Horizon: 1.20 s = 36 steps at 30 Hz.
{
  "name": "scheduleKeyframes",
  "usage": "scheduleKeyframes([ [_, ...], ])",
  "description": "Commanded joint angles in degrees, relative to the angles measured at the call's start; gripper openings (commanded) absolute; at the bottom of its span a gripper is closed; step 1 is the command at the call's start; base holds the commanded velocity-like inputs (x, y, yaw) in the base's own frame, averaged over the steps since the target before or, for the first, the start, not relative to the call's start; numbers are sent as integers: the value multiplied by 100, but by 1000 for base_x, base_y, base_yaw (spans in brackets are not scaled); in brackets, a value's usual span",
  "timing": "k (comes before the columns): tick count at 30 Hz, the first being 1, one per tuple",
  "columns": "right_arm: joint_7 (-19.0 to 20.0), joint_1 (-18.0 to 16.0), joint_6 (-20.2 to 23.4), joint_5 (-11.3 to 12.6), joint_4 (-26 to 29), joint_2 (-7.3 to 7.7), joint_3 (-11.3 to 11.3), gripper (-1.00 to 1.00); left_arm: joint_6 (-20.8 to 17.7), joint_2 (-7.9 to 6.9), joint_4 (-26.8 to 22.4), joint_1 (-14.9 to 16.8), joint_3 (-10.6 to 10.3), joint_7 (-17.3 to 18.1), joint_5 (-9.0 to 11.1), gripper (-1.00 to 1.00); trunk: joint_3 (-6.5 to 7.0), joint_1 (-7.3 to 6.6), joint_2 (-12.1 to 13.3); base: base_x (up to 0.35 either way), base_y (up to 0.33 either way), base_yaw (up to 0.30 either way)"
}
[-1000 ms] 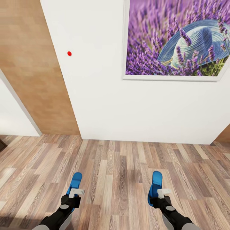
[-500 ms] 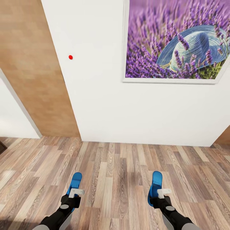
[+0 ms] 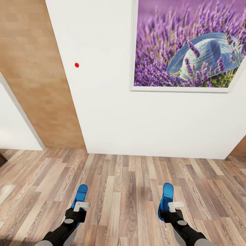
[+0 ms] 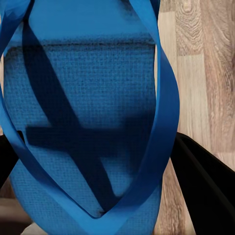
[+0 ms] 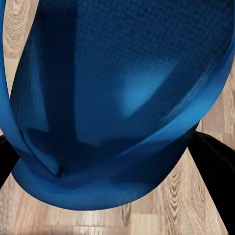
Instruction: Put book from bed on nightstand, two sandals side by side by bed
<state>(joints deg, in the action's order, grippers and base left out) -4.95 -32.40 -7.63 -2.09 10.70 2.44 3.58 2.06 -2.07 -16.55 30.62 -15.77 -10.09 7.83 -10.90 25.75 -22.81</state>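
Left gripper (image 3: 79, 209): clamped on a blue sandal (image 3: 80, 195), which sticks out ahead of my fingers (image 4: 208, 191) over the floor (image 3: 126, 191); up close the sole and strap (image 4: 164, 122) sit between my dark fingers.
Right gripper (image 3: 171, 209): closed on the other sandal (image 3: 166, 198), held flat, toe pointing back toward me; its sole (image 5: 117, 98) lies between my fingers (image 5: 218, 166).
Sandals: both off the floor in my grip, well apart, one at each side.
Floor: brown wood planks under both arms, running to the wall's foot.
Wall (image 3: 102, 102): white, straight ahead, a small red dot (image 3: 77, 65) on it.
Picture (image 3: 188, 44): lavender and a blue hat, high on the wall.
Door (image 3: 37, 82): light wood, at the wall's left edge.
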Motion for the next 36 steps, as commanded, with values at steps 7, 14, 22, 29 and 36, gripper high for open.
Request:
scheduleKeyframes([
  [7,-41,-4,-10,-20,-6,2,37,-100,21,-4,2,6,-49,-28,61,-100,53,3,-10,0,0,0],
  [14,-41,-3,-10,-20,-6,2,37,-100,20,-4,2,6,-49,-28,61,-100,117,3,-10,0,0,0],
  [22,-41,-4,-10,-20,-6,2,38,-100,19,-4,2,6,-49,-28,59,-100,189,3,-10,0,0,0],
  [29,-41,-6,-10,-20,-6,-1,40,-100,21,-4,2,6,-49,-28,54,-100,253,3,-10,0,0,0],
  [36,-41,-4,-10,-20,-6,-3,43,-100,22,-4,2,5,-49,-28,52,-100,316,3,-10,0,0,0],
])
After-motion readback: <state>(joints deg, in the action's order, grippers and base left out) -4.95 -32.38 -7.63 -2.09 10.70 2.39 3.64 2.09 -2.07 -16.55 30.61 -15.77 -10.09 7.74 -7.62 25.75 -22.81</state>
